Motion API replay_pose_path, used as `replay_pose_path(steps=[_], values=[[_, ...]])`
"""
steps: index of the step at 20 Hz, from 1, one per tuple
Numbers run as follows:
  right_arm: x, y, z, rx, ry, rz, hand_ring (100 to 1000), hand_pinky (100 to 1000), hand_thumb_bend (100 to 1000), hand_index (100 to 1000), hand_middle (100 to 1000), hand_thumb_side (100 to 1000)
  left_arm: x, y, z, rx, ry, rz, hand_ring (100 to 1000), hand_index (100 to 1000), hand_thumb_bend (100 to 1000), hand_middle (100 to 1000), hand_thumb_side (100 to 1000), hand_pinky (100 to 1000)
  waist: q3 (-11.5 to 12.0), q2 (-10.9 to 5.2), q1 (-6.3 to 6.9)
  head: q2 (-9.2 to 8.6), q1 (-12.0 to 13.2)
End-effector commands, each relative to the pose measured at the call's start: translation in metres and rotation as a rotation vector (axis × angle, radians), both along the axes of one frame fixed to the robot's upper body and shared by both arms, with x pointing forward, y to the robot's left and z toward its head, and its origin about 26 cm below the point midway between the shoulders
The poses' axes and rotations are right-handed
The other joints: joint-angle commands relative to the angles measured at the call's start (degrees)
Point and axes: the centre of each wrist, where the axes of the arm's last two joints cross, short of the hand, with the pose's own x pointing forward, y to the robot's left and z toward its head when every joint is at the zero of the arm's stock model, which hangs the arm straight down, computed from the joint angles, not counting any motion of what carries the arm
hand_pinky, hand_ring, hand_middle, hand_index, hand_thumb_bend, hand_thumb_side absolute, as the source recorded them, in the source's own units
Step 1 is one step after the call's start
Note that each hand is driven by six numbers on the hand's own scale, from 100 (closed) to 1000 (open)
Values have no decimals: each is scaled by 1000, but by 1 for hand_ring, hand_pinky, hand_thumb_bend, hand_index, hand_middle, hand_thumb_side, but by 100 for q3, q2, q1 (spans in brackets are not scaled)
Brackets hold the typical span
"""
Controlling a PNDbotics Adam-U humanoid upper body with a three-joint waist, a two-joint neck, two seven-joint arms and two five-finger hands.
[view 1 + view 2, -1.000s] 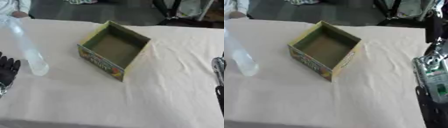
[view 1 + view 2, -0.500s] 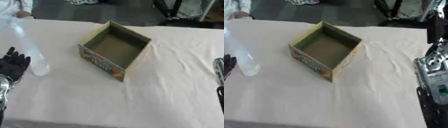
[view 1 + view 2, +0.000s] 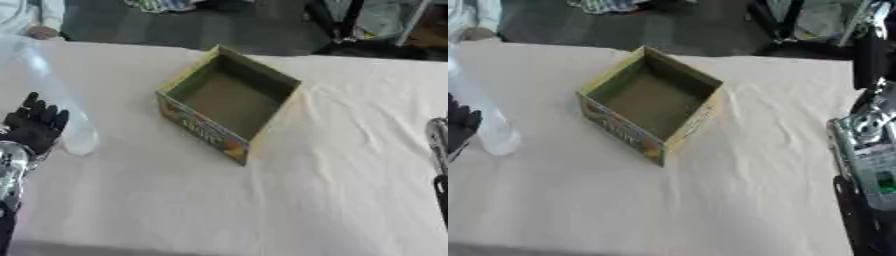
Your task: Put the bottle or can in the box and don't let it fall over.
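A clear plastic bottle [image 3: 54,95] stands upright on the white tablecloth at the left. My left hand [image 3: 35,125] is just left of its lower part, black fingers mostly curled, close to the bottle but not around it. An open cardboard box [image 3: 229,102] with a printed colourful side sits in the middle, empty inside. Only a silver and black part of my right arm [image 3: 868,160] shows at the right edge; its hand is hidden.
The white tablecloth [image 3: 315,190] is wrinkled to the right of the box. Beyond the table's far edge are a dark floor, chair legs and a person's hand [image 3: 39,32] at the far left corner.
My left hand has moved from the left edge toward the bottle. The box and bottle stand as before.
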Motion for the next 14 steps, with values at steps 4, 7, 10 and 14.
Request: replay_pose_path(steps=[4,7,10,14], values=[[-2,-2,11,-15,-33,7,718,729,100,766,778,529,5,4,10,31,-32,27,100,1000,894,100,1000,100,-8,-100,3,-58,17],[-2,-2,11,-15,-32,7,718,729,100,763,778,529,5,4,10,32,-35,29,100,1000,887,100,1000,100,-7,-102,1,-57,20],[-2,-1,10,-16,-28,12,718,729,100,763,778,528,8,4,25,49,-80,75,100,1000,880,100,1000,100,-11,-97,-19,-66,42],[-2,-1,10,-16,-26,13,718,729,100,763,778,528,9,0,31,99,-92,112,100,1000,870,100,1000,100,-21,-93,-23,-41,55]])
